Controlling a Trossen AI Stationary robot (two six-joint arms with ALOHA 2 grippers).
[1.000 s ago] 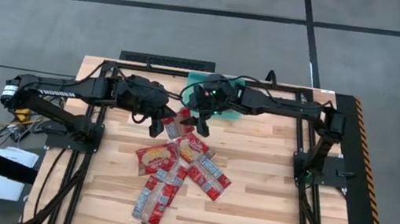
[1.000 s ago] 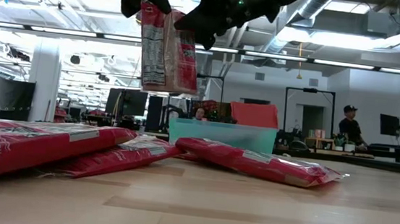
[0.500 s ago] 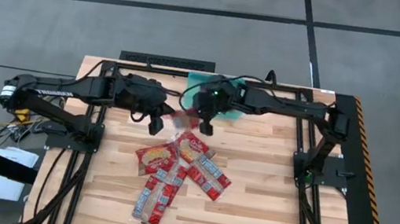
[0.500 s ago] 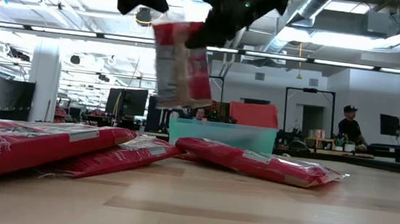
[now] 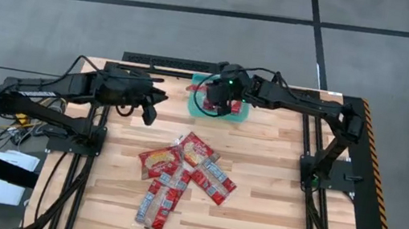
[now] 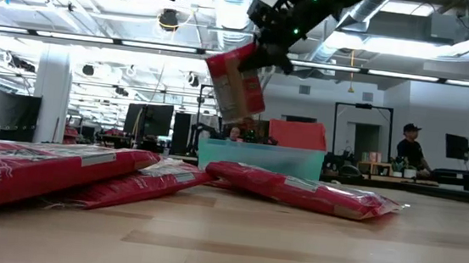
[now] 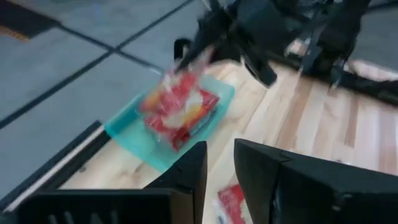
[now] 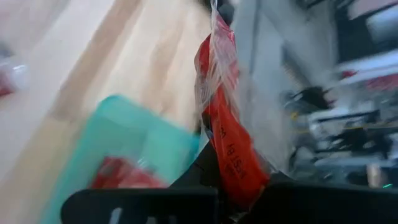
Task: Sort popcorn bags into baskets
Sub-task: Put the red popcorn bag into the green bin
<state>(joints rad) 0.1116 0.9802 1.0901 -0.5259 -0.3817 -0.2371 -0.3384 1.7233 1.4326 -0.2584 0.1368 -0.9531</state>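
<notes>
My right gripper (image 6: 269, 51) is shut on a red popcorn bag (image 6: 237, 85), which it carries above the teal-green basket (image 5: 239, 113) at the table's far edge. A red packet (image 8: 118, 175) lies in the basket. My left gripper (image 5: 148, 112) is open and empty, left of the basket and above the table; its fingers (image 7: 186, 177) show a narrow gap. Several red popcorn bags (image 5: 179, 177) lie flat in a pile on the wood at the table's middle. My right gripper pinches the bag's upper end (image 6: 256, 55) between its two fingers, coming from above and slanting. The bag (image 8: 227, 146) hangs below the fingers, tilted, with its lower end swung toward the table's right. It is lifted clear, above the basket.
The basket stands against the black rail (image 5: 168, 62) at the far edge. The near corners of the table (image 5: 270, 222) are bare wood. In the low view, packets (image 6: 298, 188) lie in front of the basket (image 6: 258, 157). A person (image 6: 409, 147) stands in the room behind.
My left gripper has let go of the bag and drawn back toward the table's left edge. My right gripper has carried the bag toward the far edge, from above the pile to above the basket. The bag has swung from upright to tilted.
</notes>
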